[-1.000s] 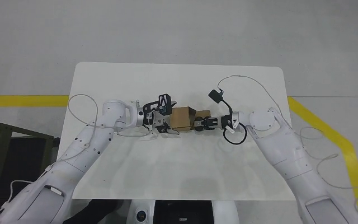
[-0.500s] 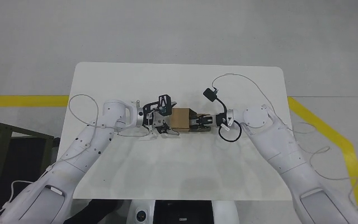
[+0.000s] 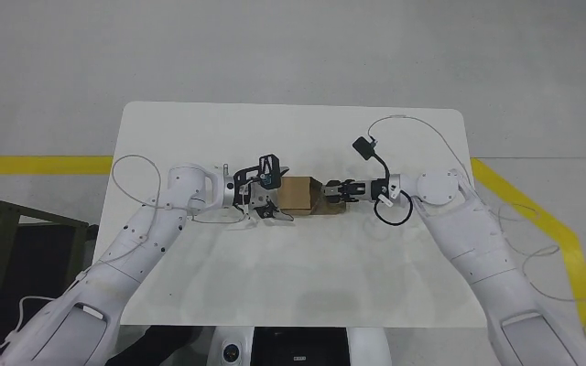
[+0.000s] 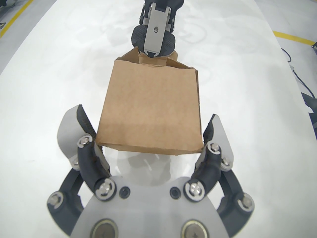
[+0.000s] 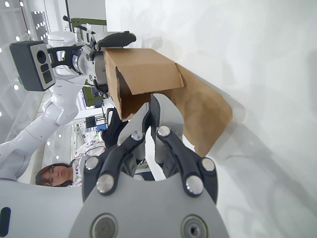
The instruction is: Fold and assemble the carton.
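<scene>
A brown carton (image 3: 295, 194) lies on its side at the middle of the white table (image 3: 293, 123). My left gripper (image 3: 266, 194) is open around its closed end; in the left wrist view the fingers (image 4: 74, 125) sit on either side of the carton (image 4: 153, 95). The carton's other end (image 5: 138, 75) is open, with a long flap (image 5: 203, 115) lying out on the table and a shorter flap folded partly across the opening. My right gripper (image 5: 151, 100) is shut, its tip just inside that opening under the shorter flap. The left wrist view shows the right gripper (image 4: 154, 50) at the carton's far end.
Cables (image 3: 412, 123) loop from the right arm over the back right of the table. A camera block (image 3: 364, 146) sticks up from the right wrist. Bare table surface lies in front of and behind the carton. Yellow floor tape (image 3: 55, 165) runs beside the table.
My right gripper first pushed left into the carton's open end, then drew back a little to the right with its wrist turned. The left arm and carton stayed put.
</scene>
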Controlling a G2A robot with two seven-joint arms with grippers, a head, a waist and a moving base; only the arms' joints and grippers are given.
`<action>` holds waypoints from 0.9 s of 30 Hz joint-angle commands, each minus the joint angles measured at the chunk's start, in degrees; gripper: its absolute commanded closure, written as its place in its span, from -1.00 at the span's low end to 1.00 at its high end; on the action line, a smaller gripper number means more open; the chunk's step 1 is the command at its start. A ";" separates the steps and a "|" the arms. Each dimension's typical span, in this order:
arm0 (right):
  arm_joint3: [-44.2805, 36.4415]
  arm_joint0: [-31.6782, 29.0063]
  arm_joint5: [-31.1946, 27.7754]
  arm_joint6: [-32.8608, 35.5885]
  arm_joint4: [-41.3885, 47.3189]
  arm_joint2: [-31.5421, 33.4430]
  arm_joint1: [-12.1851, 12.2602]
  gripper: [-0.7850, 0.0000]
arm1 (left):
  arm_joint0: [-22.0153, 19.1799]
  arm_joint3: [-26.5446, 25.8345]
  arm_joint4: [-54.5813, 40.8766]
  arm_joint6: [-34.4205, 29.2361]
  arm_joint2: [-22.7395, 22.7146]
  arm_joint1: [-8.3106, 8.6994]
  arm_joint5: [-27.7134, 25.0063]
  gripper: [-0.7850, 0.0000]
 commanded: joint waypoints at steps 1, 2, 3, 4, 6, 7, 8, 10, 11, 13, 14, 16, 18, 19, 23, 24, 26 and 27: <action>0.92 0.75 0.06 0.08 -0.09 -0.68 -0.26 1.00 | 0.03 0.05 -0.06 -0.09 -0.08 -0.03 -0.09 -1.00; 1.42 1.16 0.10 0.19 0.00 -1.12 -0.45 1.00 | 0.05 0.04 -0.06 -0.14 -0.12 -0.05 -0.12 -1.00; 1.92 1.56 0.12 0.37 0.12 -1.61 -0.65 1.00 | 0.06 0.00 -0.05 -0.17 -0.17 -0.06 -0.13 -1.00; 2.28 1.94 0.07 0.51 0.27 -2.10 -0.85 1.00 | 0.08 -0.04 0.01 -0.16 -0.21 -0.07 -0.14 -1.00; 2.85 2.54 -0.15 0.77 0.62 -2.98 -1.24 1.00 | 0.15 -0.07 0.10 -0.15 -0.30 -0.09 -0.16 -1.00; 3.07 2.76 -0.26 0.87 0.78 -3.38 -1.42 1.00 | 0.17 -0.07 0.13 -0.15 -0.34 -0.11 -0.18 -1.00; 3.28 2.92 -0.36 0.99 0.95 -3.78 -1.59 1.00 | 0.21 -0.03 0.13 -0.18 -0.38 -0.12 -0.20 -1.00; 3.62 3.26 -0.47 1.42 1.24 -4.62 -1.94 1.00 | 0.23 -0.10 0.23 -0.20 -0.41 -0.16 -0.32 -1.00; 3.83 3.42 -0.52 1.49 1.42 -5.00 -2.11 1.00 | 0.25 -0.10 0.26 -0.20 -0.44 -0.17 -0.34 -1.00; 4.27 3.72 -0.73 1.51 1.65 -5.75 -2.46 1.00 | 0.26 -0.11 0.34 -0.23 -0.48 -0.21 -0.48 -1.00; 4.48 3.88 -0.81 1.56 1.81 -6.14 -2.65 1.00 | 0.26 -0.09 0.37 -0.23 -0.51 -0.22 -0.51 -1.00; 4.90 4.26 -1.06 1.57 2.09 -6.91 -3.05 1.00 | 0.29 -0.07 0.35 -0.18 -0.58 -0.26 -0.58 -1.00; 5.39 4.63 -1.29 1.64 2.56 -7.60 -3.44 1.00 | 0.29 -0.03 0.38 -0.17 -0.64 -0.29 -0.65 -1.00; 5.65 4.84 -1.38 1.61 2.67 -7.91 -3.62 1.00 | 0.29 -0.04 0.42 -0.19 -0.64 -0.31 -0.74 -1.00; 6.72 5.38 -2.03 1.65 3.63 -8.93 -4.32 1.00 | 0.29 0.00 0.52 -0.22 -0.74 -0.38 -0.91 -1.00; 6.97 5.47 -2.23 1.70 3.87 -9.17 -4.48 1.00 | 0.29 0.00 0.55 -0.24 -0.76 -0.39 -1.01 -1.00; 7.48 5.61 -2.64 1.75 4.49 -9.60 -4.81 1.00 | 0.31 -0.02 0.66 -0.32 -0.82 -0.41 -1.01 -1.00; 7.69 5.67 -2.84 1.81 4.79 -9.83 -4.98 1.00 | 0.33 -0.01 0.69 -0.37 -0.83 -0.42 -1.13 -1.00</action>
